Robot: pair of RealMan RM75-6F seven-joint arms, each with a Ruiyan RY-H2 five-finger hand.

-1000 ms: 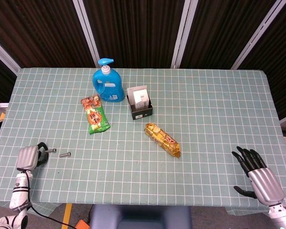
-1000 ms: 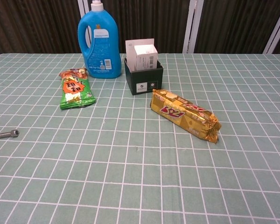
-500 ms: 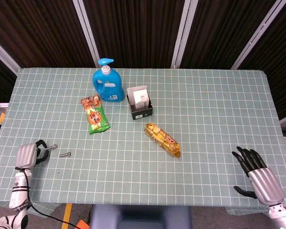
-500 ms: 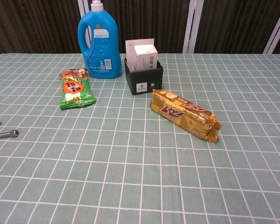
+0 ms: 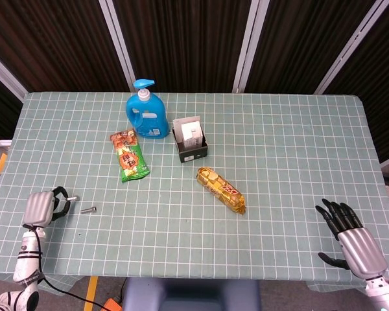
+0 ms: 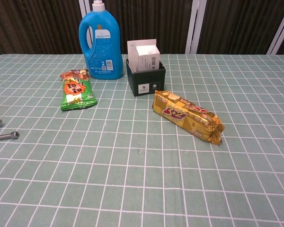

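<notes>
While the left hand (image 5: pixel 41 207) pinched a small metal bolt (image 5: pixel 71 198) near the table's (image 5: pixel 279 142) front left corner, a second bolt (image 5: pixel 87 210) lay just beside it; the right hand (image 5: pixel 350 236) rested empty, fingers spread, at the front right.

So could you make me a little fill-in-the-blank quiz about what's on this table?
1. The tall bottle at the back is coloured ____.
2. The white cartons stand inside a small ____ box.
3. The left hand holds a small metal ____, and a second one lies on the cloth beside it.
4. The right hand holds ____.

Missing words: blue; black; bolt; nothing
</notes>
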